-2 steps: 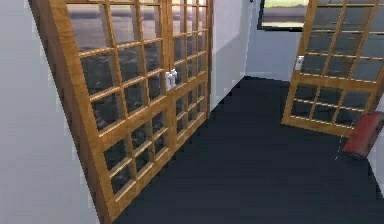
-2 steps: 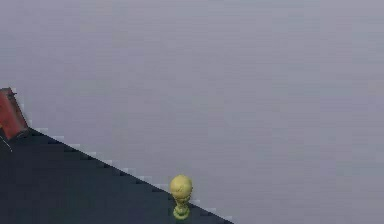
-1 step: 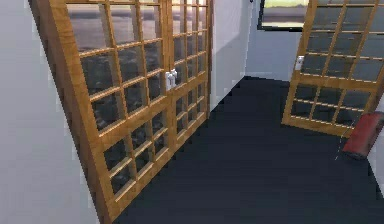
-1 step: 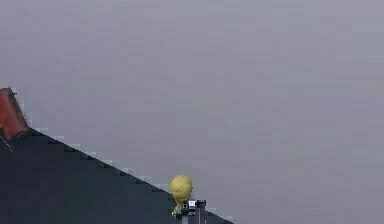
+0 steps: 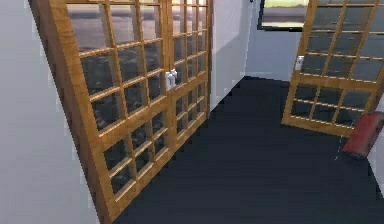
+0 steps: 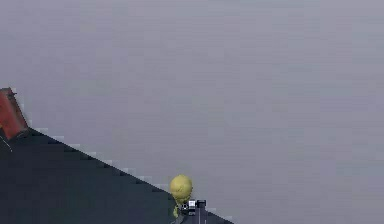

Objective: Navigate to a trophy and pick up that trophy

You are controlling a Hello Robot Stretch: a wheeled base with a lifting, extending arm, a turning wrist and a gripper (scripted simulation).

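Lowest in the arm side view, your gripper (image 6: 186, 208) shows close to a round yellow-green blob (image 6: 181, 186); you cannot tell whether it holds anything, or whether that blob is the trophy. Beyond: dark floor (image 6: 60, 180), grey wall (image 6: 250, 80), a red object (image 6: 10, 112). Your forward view adds wooden glazed doors (image 5: 130, 90).

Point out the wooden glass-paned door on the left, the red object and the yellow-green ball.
wooden glass-paned door (image 5: 128, 100), forward view, near its middle.
red object (image 5: 364, 136), forward view, middle of its visible part.
yellow-green ball (image 6: 180, 186), arm side view, its centre.
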